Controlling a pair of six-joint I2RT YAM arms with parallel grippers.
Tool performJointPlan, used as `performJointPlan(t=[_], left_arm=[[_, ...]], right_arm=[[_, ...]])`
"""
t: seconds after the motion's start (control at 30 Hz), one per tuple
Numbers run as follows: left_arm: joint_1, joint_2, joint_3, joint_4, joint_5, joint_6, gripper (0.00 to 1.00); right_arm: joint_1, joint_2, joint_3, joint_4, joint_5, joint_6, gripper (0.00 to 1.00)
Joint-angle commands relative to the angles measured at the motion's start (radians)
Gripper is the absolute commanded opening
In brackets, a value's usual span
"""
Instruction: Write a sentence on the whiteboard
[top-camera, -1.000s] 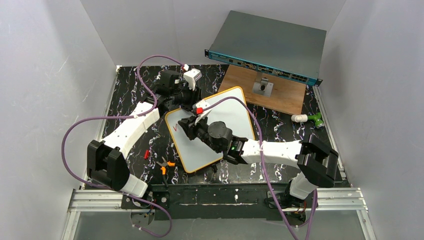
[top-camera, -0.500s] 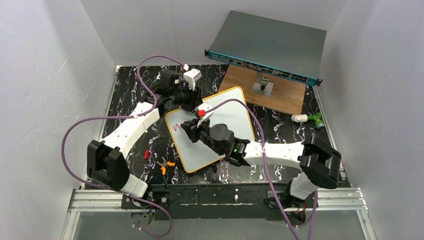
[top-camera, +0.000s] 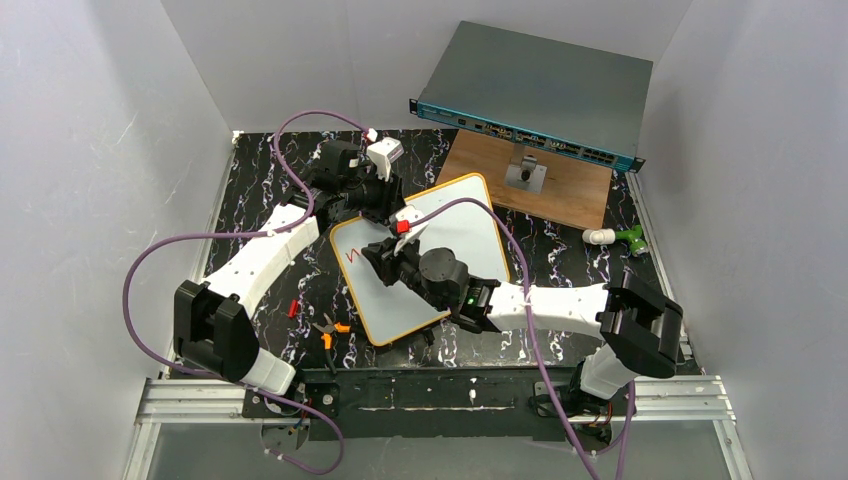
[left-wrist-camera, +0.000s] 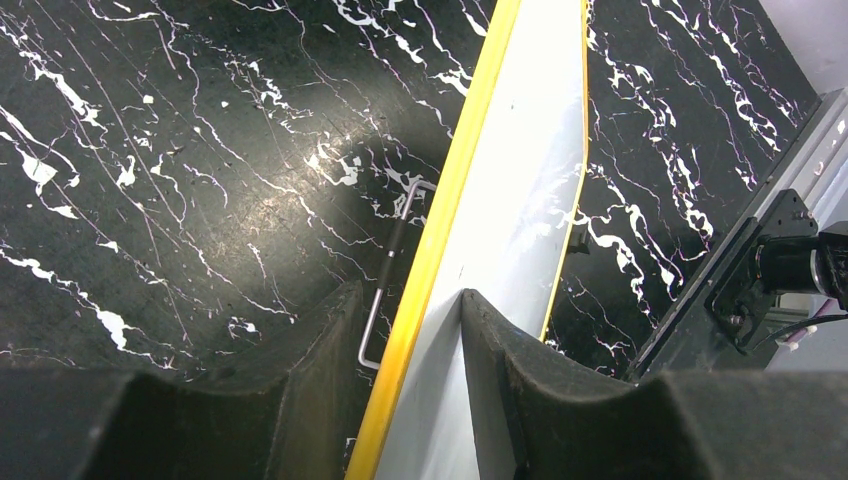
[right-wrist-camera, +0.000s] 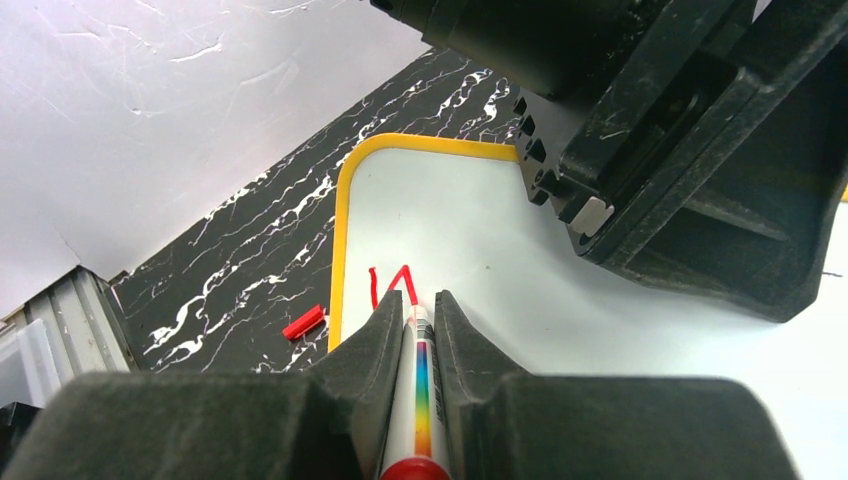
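Observation:
The whiteboard (top-camera: 470, 235), white with an orange rim, lies tilted at the middle of the black marbled table. My left gripper (top-camera: 377, 207) is shut on its far left edge. In the left wrist view (left-wrist-camera: 410, 300) the jaws straddle the yellow rim (left-wrist-camera: 440, 230). My right gripper (top-camera: 385, 258) is shut on a white marker (right-wrist-camera: 417, 370) with a rainbow stripe and red end, its tip on the board (right-wrist-camera: 480, 220). The sentence is only a short red zigzag (right-wrist-camera: 390, 283) near the board's left edge, also seen from above (top-camera: 352, 257).
A grey rack box with a teal front (top-camera: 530, 90) stands at the back, over a wooden board (top-camera: 560, 195) with a metal piece (top-camera: 525, 175). Orange-handled pliers (top-camera: 328, 330) and a red cap (top-camera: 292, 308) lie left of the whiteboard. A green-white object (top-camera: 615, 237) lies right. A bent metal wire shows behind the board.
The red mark has grown from a small "v" to a zigzag. My right gripper has shifted slightly right along the board with the marker. The left gripper has not moved.

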Motion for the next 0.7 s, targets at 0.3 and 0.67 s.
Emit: performJointPlan(t=[0.3, 0.67], left_arm=[[-0.007, -0.079, 0.005, 0.024, -0.045, 0.023, 0.0], [-0.009, -0.082, -0.001, 0.025, -0.045, 0.022, 0.0]], right_arm=[[0.008, -0.016, -0.022, -0.1, 0.073, -0.007, 0.01], [0.001, 0.005, 0.042, -0.095, 0.124, -0.053, 0.01]])
